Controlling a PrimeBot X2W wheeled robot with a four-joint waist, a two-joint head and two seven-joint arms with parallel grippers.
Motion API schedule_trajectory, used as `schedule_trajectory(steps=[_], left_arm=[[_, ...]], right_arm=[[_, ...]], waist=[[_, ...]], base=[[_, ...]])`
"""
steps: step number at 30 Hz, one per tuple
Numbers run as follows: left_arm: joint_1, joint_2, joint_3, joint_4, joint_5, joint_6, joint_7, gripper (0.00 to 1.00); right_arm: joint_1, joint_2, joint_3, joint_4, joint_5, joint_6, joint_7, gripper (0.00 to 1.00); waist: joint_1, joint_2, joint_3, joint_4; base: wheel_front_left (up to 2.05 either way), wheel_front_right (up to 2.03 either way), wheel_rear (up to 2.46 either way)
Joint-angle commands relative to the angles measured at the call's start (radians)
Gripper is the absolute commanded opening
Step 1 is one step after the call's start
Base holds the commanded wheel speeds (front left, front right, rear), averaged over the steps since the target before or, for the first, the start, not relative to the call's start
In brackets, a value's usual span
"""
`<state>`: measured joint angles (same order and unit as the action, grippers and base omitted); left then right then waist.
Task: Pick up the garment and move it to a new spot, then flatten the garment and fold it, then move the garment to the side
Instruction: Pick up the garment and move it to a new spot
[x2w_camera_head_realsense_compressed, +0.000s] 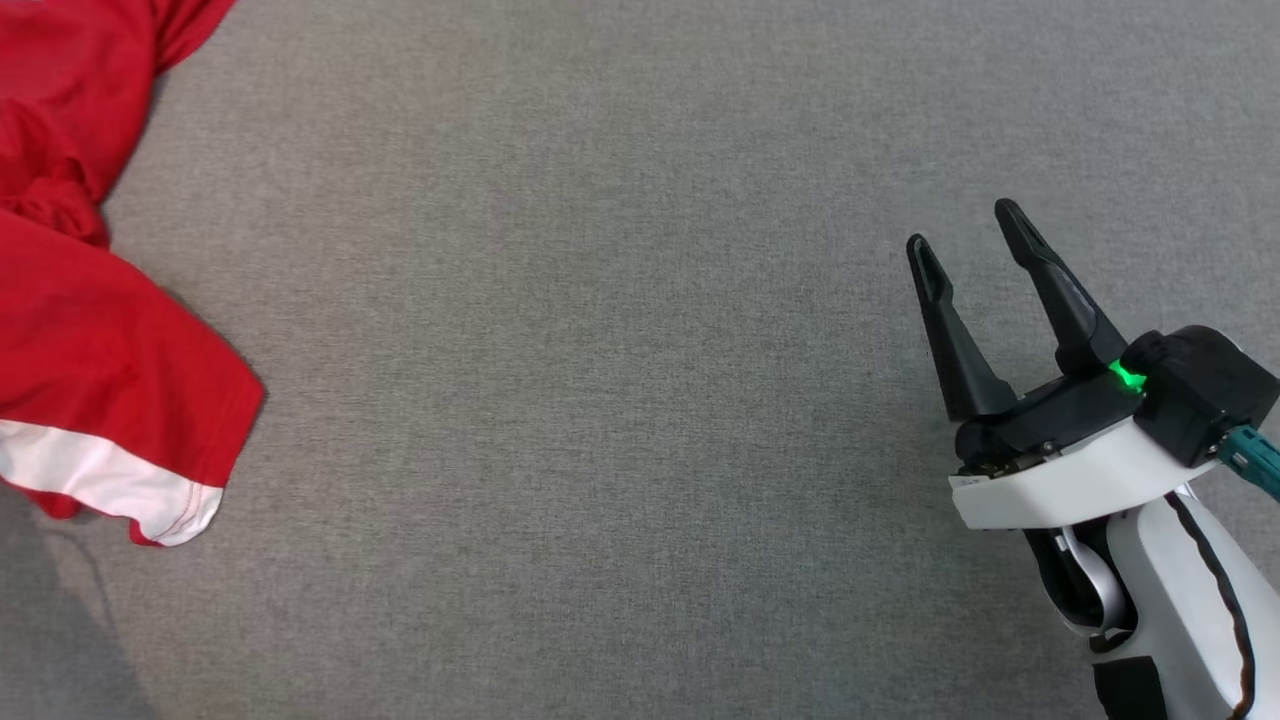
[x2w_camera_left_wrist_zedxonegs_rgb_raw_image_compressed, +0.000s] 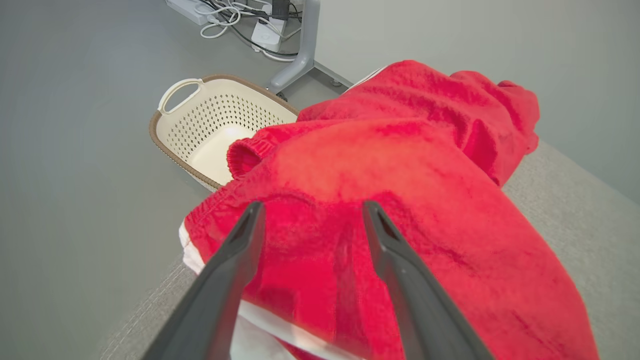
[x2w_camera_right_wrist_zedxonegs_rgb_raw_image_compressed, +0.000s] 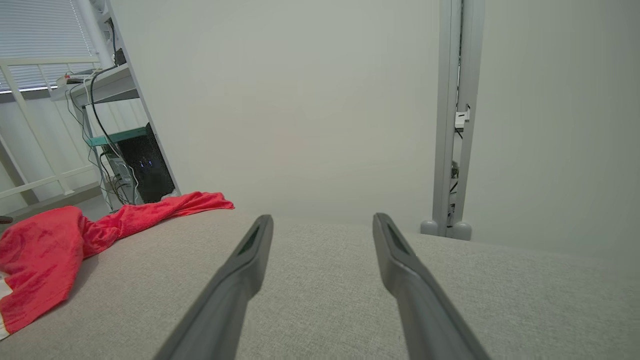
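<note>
The red garment (x2w_camera_head_realsense_compressed: 90, 330) with a white hem band lies crumpled at the left edge of the grey fabric surface in the head view. In the left wrist view my left gripper (x2w_camera_left_wrist_zedxonegs_rgb_raw_image_compressed: 312, 212) hovers open just above the garment (x2w_camera_left_wrist_zedxonegs_rgb_raw_image_compressed: 400, 175), its two dark fingers spread over the red cloth with nothing between them. At the lower right of the head view my right gripper (x2w_camera_head_realsense_compressed: 965, 228) stands open above bare surface, far from the garment. The right wrist view shows the right gripper (x2w_camera_right_wrist_zedxonegs_rgb_raw_image_compressed: 322, 222) open and the garment (x2w_camera_right_wrist_zedxonegs_rgb_raw_image_compressed: 45, 250) off to its left.
A cream perforated laundry basket (x2w_camera_left_wrist_zedxonegs_rgb_raw_image_compressed: 175, 120) sits on the floor beyond the surface's edge, near cables and a grey stand leg (x2w_camera_left_wrist_zedxonegs_rgb_raw_image_compressed: 300, 55). A shelf with equipment (x2w_camera_right_wrist_zedxonegs_rgb_raw_image_compressed: 125, 150) and a grey post (x2w_camera_right_wrist_zedxonegs_rgb_raw_image_compressed: 452, 125) stand by the wall. The grey surface (x2w_camera_head_realsense_compressed: 600, 400) stretches between garment and right gripper.
</note>
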<state>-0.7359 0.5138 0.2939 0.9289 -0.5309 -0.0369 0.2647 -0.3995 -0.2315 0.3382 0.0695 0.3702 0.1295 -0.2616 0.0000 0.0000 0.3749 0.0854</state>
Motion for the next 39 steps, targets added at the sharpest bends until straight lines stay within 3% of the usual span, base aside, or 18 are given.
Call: schedule_trajectory(steps=[1,13,16,18,19,31,39], left_arm=[[-0.023,0.017,0.009,0.028,-0.009,0.006,-0.004,1.0],[-0.076,0.019,-0.031,0.21,-0.019,-0.035,0.117,1.0],[-0.078,0.013,-0.04,0.219,-0.019,-0.046,0.1,1.0],[-0.08,0.018,-0.049,0.219,-0.008,-0.052,0.071,0.04],[-0.084,0.024,-0.054,0.22,-0.001,-0.052,0.058,0.0],[-0.115,0.093,-0.159,0.2,0.071,-0.086,-0.039,0.0],[-0.142,0.099,-0.292,0.076,0.102,-0.094,-0.06,0.0]], right_arm=[[-0.015,-0.01,0.0,-0.01,0.005,0.002,-0.005,1.0],[-0.037,-0.022,-0.009,-0.022,0.006,0.002,-0.005,1.0],[-0.035,-0.022,-0.011,-0.02,0.003,0.002,-0.005,1.0],[-0.034,-0.02,-0.01,-0.017,0.0,0.002,-0.005,1.0],[-0.033,-0.018,-0.009,-0.015,-0.001,0.002,-0.005,1.0],[0.003,0.027,0.009,0.008,0.009,0.002,-0.005,1.0],[0.04,0.071,0.01,0.031,0.017,0.002,-0.005,1.0]], waist=[[0.0,0.0,0.04,-0.035],[0.0,0.0,0.099,-0.067],[0.0,0.0,0.098,-0.066],[0.0,0.0,0.092,-0.064],[0.0,0.0,0.087,-0.063],[0.0,0.0,-0.039,-0.051],[0.0,0.0,-0.159,-0.058]], base=[[0.0,0.0,0.0],[0.0,0.0,0.0],[0.0,0.0,0.0],[0.0,0.0,0.0],[0.0,0.0,0.0],[0.0,0.0,0.0],[0.0,0.0,0.0]])
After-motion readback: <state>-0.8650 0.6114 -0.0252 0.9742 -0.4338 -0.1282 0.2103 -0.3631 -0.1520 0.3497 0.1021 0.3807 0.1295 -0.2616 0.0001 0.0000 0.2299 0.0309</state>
